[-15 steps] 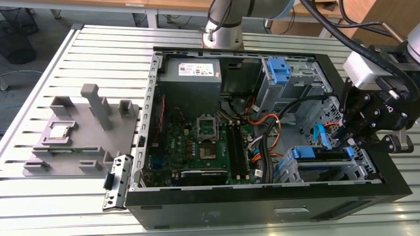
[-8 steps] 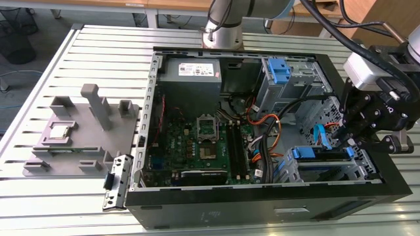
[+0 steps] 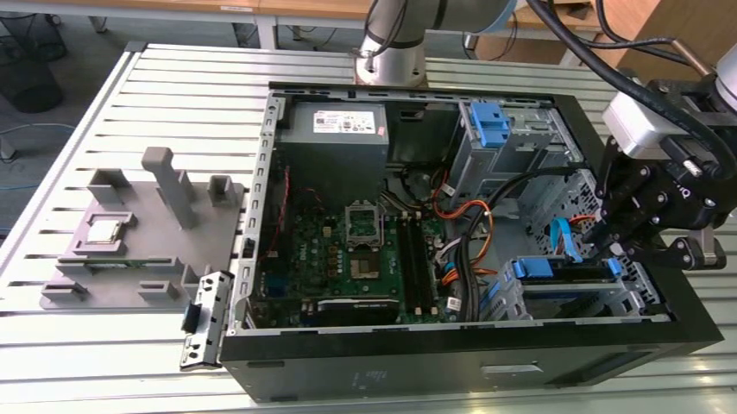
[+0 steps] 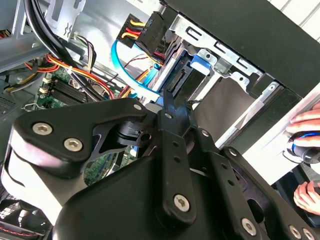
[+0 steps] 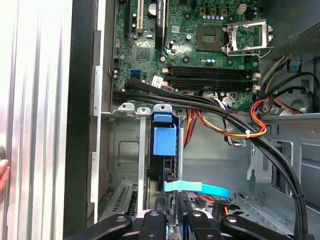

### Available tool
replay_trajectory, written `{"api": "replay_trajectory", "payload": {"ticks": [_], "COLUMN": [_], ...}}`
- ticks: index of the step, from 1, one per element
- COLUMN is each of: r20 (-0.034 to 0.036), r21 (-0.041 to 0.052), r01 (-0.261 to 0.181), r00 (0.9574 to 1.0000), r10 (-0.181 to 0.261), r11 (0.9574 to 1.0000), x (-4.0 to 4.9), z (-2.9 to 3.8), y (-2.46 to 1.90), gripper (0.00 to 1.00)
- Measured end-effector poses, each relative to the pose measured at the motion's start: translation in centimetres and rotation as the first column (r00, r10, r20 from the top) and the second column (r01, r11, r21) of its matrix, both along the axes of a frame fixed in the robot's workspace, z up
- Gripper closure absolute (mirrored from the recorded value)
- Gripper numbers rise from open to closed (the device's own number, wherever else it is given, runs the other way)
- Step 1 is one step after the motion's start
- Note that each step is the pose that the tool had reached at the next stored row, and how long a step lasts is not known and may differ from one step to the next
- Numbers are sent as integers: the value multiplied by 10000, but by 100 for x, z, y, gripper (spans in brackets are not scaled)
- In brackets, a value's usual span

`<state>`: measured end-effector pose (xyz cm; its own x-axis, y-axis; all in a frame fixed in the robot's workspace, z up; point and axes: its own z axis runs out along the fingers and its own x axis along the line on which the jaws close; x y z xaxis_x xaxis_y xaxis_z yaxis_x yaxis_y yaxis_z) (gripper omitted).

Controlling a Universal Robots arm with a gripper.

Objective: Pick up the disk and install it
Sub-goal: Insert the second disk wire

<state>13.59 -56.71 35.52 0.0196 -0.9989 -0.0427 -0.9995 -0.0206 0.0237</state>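
Observation:
The disk [image 3: 561, 269] stands on edge in the lower drive cage at the case's front corner, on the exterior view's right, with blue rails along its edges. Its blue tab [image 5: 164, 135] and dark body show in the first wrist view. My gripper [image 3: 610, 246] hangs just over the disk's near end. In the second wrist view my gripper [image 4: 176, 104] has its fingers drawn together, their tips against the disk's [image 4: 181, 80] dark end. My gripper [image 5: 170, 197] also sits at that end in the first wrist view. Nothing is between the fingers.
A light blue flat cable [image 5: 196, 188] crosses beside the fingertips, with black and orange cable bundles [image 5: 235, 125] close by. The motherboard [image 3: 357, 250], grey power supply [image 3: 334, 125] and a blue bracket [image 3: 489, 125] fill the case. A grey fixture [image 3: 138, 233] lies left. A person's hand [image 4: 306, 120] rests nearby.

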Motion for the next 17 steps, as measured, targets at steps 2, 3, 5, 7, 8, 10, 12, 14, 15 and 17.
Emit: {"api": "replay_trajectory", "payload": {"ticks": [2, 3, 5, 7, 8, 10, 12, 14, 15, 17], "r20": [0, 0, 0, 0, 0, 0, 0, 0, 0, 0], "r21": [2, 5, 9, 14, 14, 15, 15, 16, 17, 19], "r01": [-1, 0, 0, 0, 0, 0, 0, 0, 0, 0], "r00": [10000, 10000, 10000, 10000, 10000, 10000, 10000, 10000, 10000, 10000], "r10": [1, 0, 0, 0, 0, 0, 0, 0, 0, 0], "r11": [10000, 10000, 10000, 10000, 10000, 10000, 10000, 10000, 10000, 10000], "x": [0, 0, 0, 0, 0, 0, 0, 0, 0, 0], "z": [2, 9, 41, 84, 106, 145, 171, 203, 209, 210], "y": [0, -1, 0, 0, 0, 0, 0, 0, 0, 0], "gripper": [76, 76, 76, 76, 76, 76, 76, 76, 76, 76]}}
